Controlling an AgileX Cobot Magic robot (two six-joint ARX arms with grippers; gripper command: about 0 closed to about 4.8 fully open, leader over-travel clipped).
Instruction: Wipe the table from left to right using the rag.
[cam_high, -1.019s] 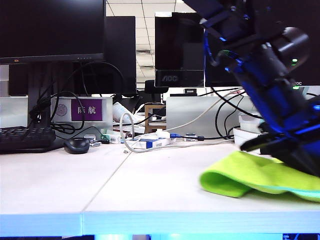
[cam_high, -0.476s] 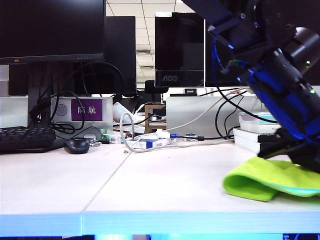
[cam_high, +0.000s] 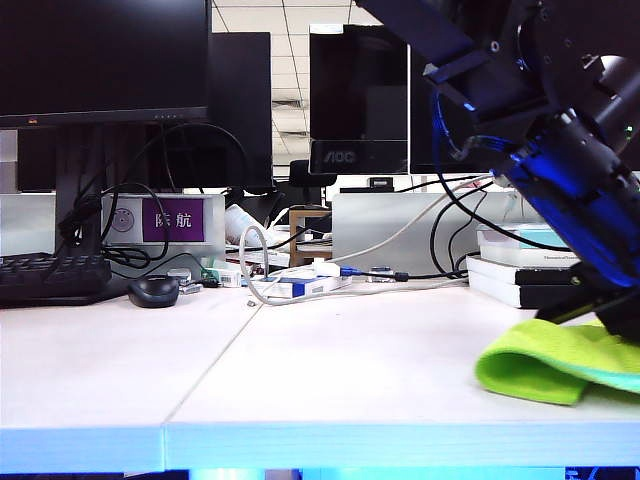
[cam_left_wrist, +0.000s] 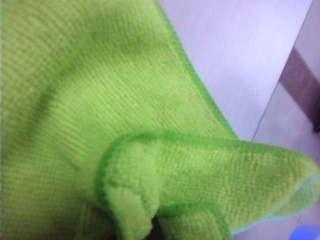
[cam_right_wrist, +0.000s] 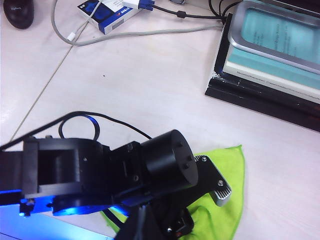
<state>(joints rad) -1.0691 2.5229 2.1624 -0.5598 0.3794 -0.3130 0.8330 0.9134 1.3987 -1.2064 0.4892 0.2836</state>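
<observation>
1. The soft lime-green microfibre rag (cam_high: 545, 365) lies bunched at the near right of the white matte surface (cam_high: 300, 370).
2. The left pincer (cam_right_wrist: 172, 227) is closed on the rag, nearest to it.
3. The right pincer is not visible and is closed; it holds nothing that can be seen.
4. Little surface remains rightward.

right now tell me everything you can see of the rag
The rag is a bright lime-green cloth with a fuzzy, microfibre-looking weave and a thin stitched hem. It lies bunched and folded on the white table, near its front edge at the far right of the exterior view, one rounded fold facing left. The left gripper presses down on it, shut on a pinched fold; the left wrist view is almost filled by its cloth. The right gripper is not in view.
</observation>
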